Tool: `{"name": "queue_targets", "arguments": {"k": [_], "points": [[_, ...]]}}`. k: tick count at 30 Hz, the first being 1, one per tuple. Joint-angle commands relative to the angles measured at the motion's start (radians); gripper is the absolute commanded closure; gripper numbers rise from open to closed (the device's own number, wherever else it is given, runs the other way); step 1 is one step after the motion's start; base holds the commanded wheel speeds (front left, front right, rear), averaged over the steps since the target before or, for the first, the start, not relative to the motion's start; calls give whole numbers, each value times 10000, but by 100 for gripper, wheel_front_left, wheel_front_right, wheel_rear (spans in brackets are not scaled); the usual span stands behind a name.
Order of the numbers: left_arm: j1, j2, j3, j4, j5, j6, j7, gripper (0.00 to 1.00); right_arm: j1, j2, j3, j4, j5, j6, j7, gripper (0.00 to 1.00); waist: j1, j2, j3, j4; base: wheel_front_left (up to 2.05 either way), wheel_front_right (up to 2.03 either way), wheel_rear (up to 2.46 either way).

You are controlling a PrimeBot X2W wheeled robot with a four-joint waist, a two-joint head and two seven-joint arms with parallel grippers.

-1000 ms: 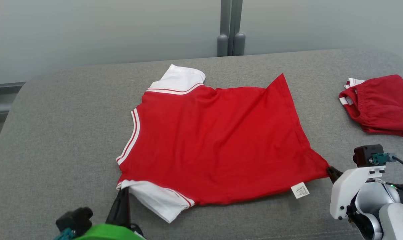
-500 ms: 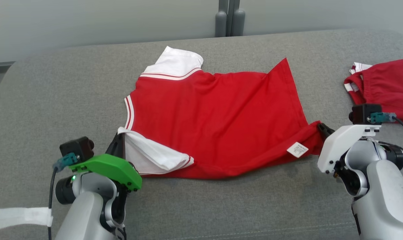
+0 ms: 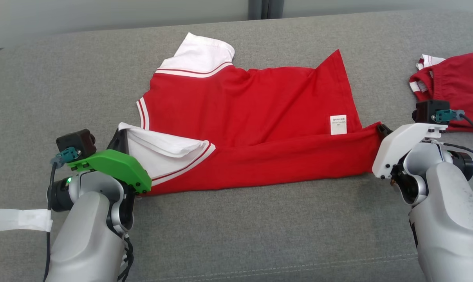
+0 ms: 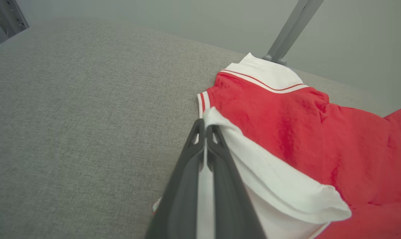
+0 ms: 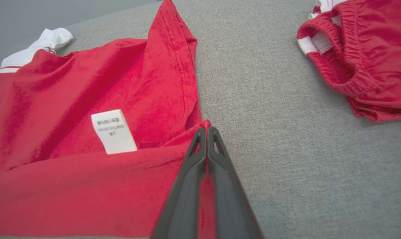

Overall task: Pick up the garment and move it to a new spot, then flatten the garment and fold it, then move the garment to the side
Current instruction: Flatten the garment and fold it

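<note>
Head view first: where do we find the garment (image 3: 252, 117)?

We find it spread across the middle of the frame on the grey table (image 3: 64, 78). It is a red shirt with white sleeves, and its lower edge is raised into a long fold running from left to right.

And our left tool (image 4: 205, 123)?

In the left wrist view we see its two fingers pressed together, with the white sleeve (image 4: 270, 186) pinched between them. In the head view that grip sits at the lower left of the shirt.

Our right tool (image 5: 207, 130)?

Closed just the same, we would say, with the red corner of the hem caught between its fingers at the right end of the fold. A white label (image 5: 113, 131) lies just to the left of it.

Anything else we should note?

A second red garment (image 3: 455, 86) lies bunched at the right edge of the frame, apart from ours.
</note>
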Motion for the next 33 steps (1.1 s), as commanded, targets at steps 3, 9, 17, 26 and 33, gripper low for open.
{"name": "queue_targets", "arguments": {"k": [3,9,17,26,33], "points": [[-454,103,-18,503,-10,-154,-180,100,-287,51,9,320,-136,-6,-193,100,0,-1,55,37,0,0,0],[-839,47,-149,1084,111,-331,-529,78,-485,107,174,758,-222,-6,-402,51,0,-1,58,56,0,0,0],[-804,12,-298,1581,186,-467,-1046,0,-378,28,-2,917,-206,-6,-738,0,0,-1,-127,130,0,0,0],[829,185,-414,1612,184,-273,-1400,0,1067,-201,15,-271,-292,-6,-424,0,0,-1,-656,259,0,0,0],[1603,226,-770,1299,375,-86,-1136,0,2134,-116,-254,-1140,-351,-5,-75,0,0,-1,-831,257,0,0,0]]}}
